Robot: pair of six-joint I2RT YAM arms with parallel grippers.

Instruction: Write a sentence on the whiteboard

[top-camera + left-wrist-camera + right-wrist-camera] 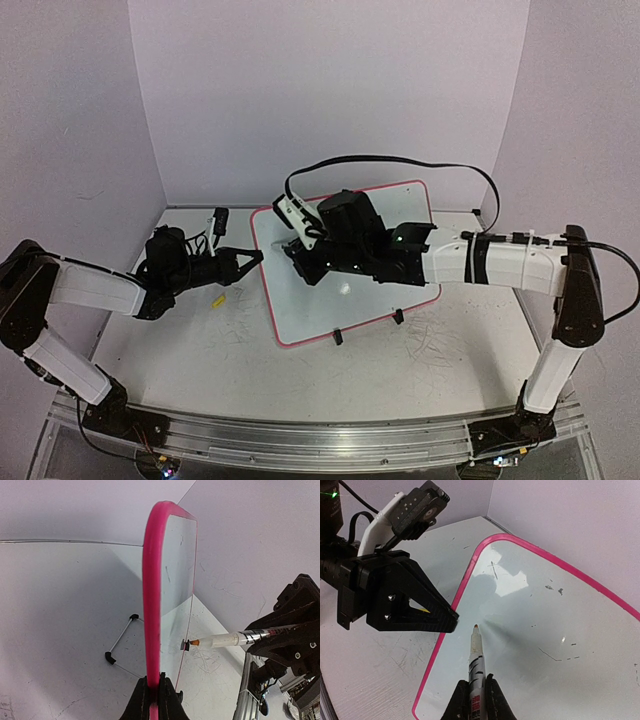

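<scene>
1. Whiteboard [300,312]: middle hidden behind the right arm [500,262] from above; cut by the right and bottom edges in the right wrist view.
2. Sentence: cannot be made out.
3. Marker [476,655]: rear barrel cut off at the bottom edge; label blurred.
4. Yellow object [217,300] on the tabletop [180,350]: too small to identify.

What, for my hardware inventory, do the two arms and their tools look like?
Both arms have white link shells and black joints: left arm, right arm. Each tool is black with tapering fingers: left tool, right tool. A black cable loops above the right arm.
</scene>
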